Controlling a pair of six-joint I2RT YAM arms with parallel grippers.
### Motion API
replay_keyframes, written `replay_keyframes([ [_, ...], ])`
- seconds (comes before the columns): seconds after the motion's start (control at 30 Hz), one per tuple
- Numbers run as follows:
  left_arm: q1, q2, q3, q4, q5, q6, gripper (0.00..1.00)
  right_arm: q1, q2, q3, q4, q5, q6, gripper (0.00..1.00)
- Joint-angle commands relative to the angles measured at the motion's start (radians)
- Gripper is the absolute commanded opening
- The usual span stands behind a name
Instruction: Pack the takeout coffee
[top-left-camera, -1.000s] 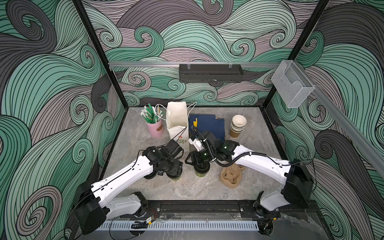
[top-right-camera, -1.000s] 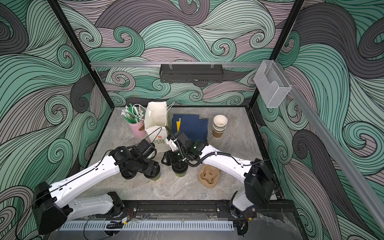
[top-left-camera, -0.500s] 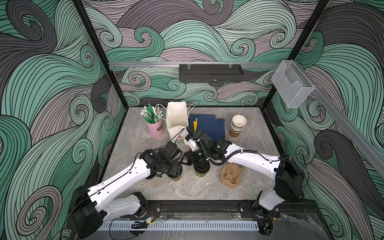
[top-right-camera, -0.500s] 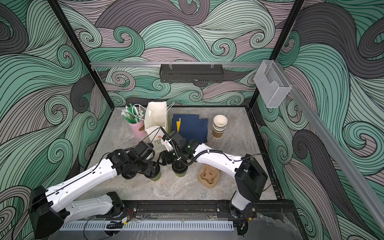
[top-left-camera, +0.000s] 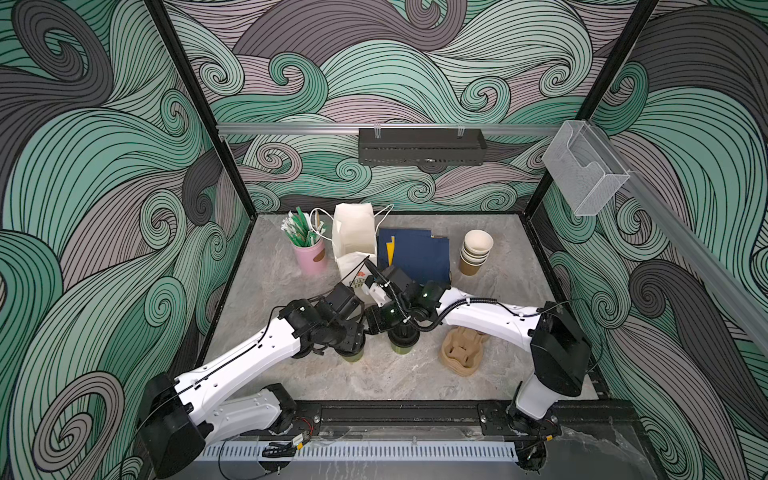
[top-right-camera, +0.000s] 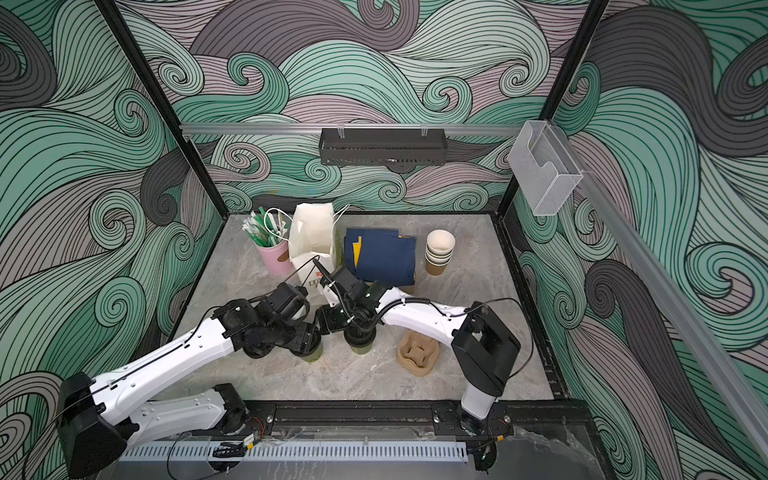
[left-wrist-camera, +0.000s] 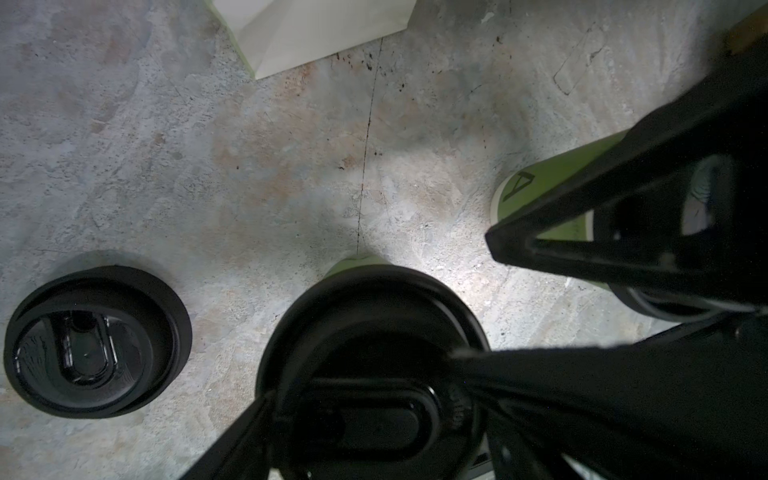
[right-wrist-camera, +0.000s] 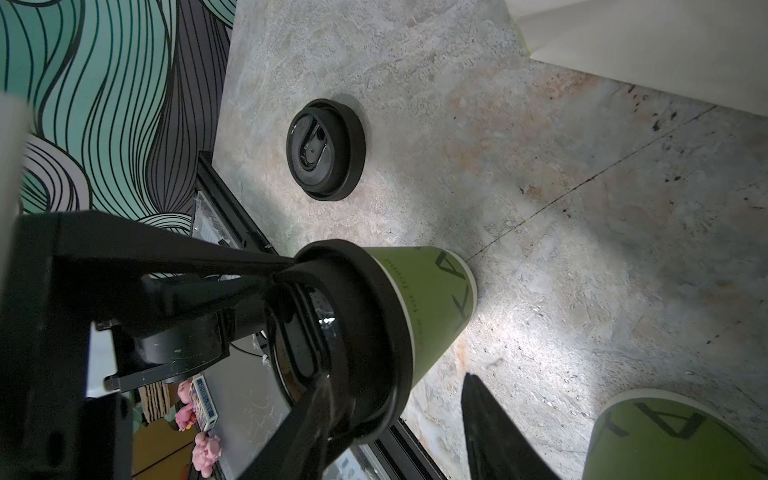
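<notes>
two takeout coffee cups, olive-green paper with round black plastic sip lids, stand upright side by side but apart at the front-middle of the grey marbled desk (top-left-camera: 374, 384): left cup (right-wrist-camera: 419, 316) and right cup (right-wrist-camera: 673, 440), near one brown moulded-pulp carrier (top-left-camera: 461, 351). left end effector (left-wrist-camera: 361, 374) pinches the raised top of the left cup's lid; right end effector (top-left-camera: 400, 333) reaches past the right cup to beside the left cup's lid, empty. also one loose black lid (right-wrist-camera: 326, 149), one white paper bag (top-left-camera: 353, 230), one stack of lidless cups (top-left-camera: 476, 253), one pink cup (top-left-camera: 309, 259) of wrapped straws.
</notes>
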Motion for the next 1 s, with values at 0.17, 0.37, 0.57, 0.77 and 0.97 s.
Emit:
replay_keyframes([
  [0.17, 0.006, -0.009, -0.004, 0.016, 0.010, -0.001, 0.75, 0.022, 0.034, 0.030, 0.015, -0.016, 0.012, 0.51],
  [0.37, 0.006, -0.013, -0.001, 0.017, 0.009, -0.001, 0.75, 0.024, 0.054, 0.024, 0.014, -0.007, 0.009, 0.50],
  [0.57, 0.006, -0.025, -0.001, 0.017, 0.006, -0.006, 0.75, 0.025, 0.075, 0.019, -0.017, 0.015, 0.007, 0.48],
  [0.77, 0.006, -0.055, -0.001, 0.025, -0.013, -0.015, 0.77, 0.034, 0.092, 0.031, -0.066, 0.032, -0.016, 0.47],
  [0.97, 0.006, -0.094, -0.013, 0.030, -0.047, -0.016, 0.78, 0.041, 0.106, 0.051, -0.108, 0.037, -0.037, 0.47],
])
